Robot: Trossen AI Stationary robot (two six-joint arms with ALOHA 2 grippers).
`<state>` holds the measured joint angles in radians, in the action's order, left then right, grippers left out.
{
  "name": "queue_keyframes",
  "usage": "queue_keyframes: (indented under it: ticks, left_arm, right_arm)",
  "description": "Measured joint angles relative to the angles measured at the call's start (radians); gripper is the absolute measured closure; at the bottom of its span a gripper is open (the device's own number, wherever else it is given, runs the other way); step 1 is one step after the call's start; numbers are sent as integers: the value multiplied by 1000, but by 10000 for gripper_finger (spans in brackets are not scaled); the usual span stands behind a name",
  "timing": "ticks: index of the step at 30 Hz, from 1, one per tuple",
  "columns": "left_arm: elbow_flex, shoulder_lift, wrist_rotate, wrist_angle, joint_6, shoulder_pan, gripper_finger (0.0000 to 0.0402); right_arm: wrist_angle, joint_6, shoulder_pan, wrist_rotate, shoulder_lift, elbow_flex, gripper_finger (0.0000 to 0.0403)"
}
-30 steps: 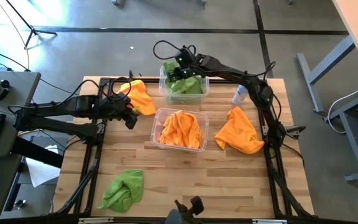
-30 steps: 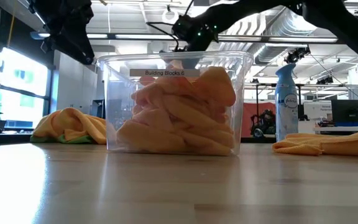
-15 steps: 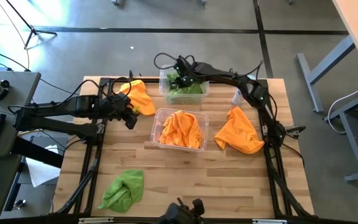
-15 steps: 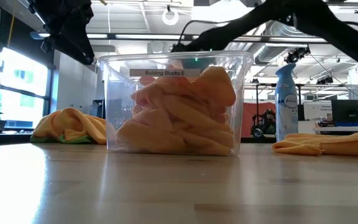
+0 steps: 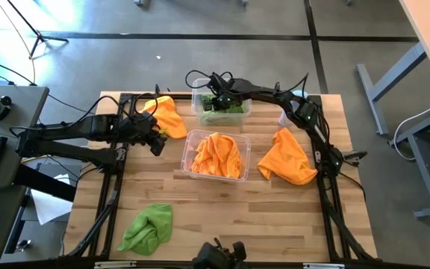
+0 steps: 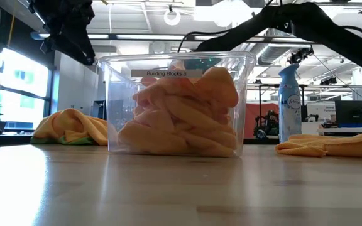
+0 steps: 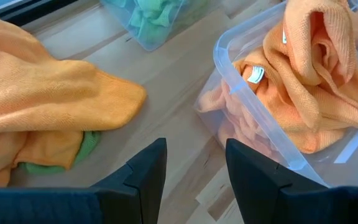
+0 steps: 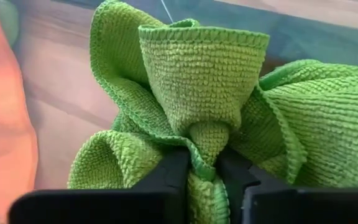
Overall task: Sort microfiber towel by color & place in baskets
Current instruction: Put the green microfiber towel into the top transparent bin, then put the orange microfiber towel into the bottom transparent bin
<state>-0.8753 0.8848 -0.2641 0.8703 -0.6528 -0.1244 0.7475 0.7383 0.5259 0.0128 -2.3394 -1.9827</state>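
Lowered into the far basket (image 5: 221,104), your right gripper (image 8: 201,171) still pinches a bunched lime-green towel (image 8: 204,93); left gripper (image 7: 194,165) waits unclenched beside it.

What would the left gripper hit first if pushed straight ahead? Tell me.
Probably bare wooden table. The open left gripper points between the loose orange microfiber towel and the clear plastic tub of orange towels; depth is uncertain.

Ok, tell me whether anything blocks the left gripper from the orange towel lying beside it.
Nothing visible does. The left gripper hovers open over bare table, and the orange towel lies just beside it with only wood between. A green cloth is tucked under that towel's edge, so a grab there might lift both.
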Motion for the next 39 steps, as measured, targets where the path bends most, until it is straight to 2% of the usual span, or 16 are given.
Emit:
queue_keyframes:
  ticks: [9, 17, 20, 27, 31, 36, 39]
  left_arm:
    - [0, 0, 0, 0, -9, 1, 248]
    - [0, 0, 19, 0, -5, 1, 248]
    - [0, 0, 26, 1, 0, 1, 248]
    - [0, 0, 26, 1, 11, 1, 248]
    - [0, 0, 26, 1, 28, 1, 248]
    - [0, 0, 21, 0, 36, 1, 248]
    - [0, 0, 16, 0, 60, 0, 248]
  right_arm:
    - [-11, -5, 5, -68, 6, -2, 252]
    - [32, -63, 3, -97, 15, -115, 183]
    - [86, -90, 4, -90, 17, -184, 173]
    - [282, -223, 3, -2, 18, -376, 171]
    - [335, -289, 3, 19, 87, -321, 171]
    - [448, -379, 4, 18, 103, -331, 171]
    - [511, -355, 4, 14, 105, -333, 171]
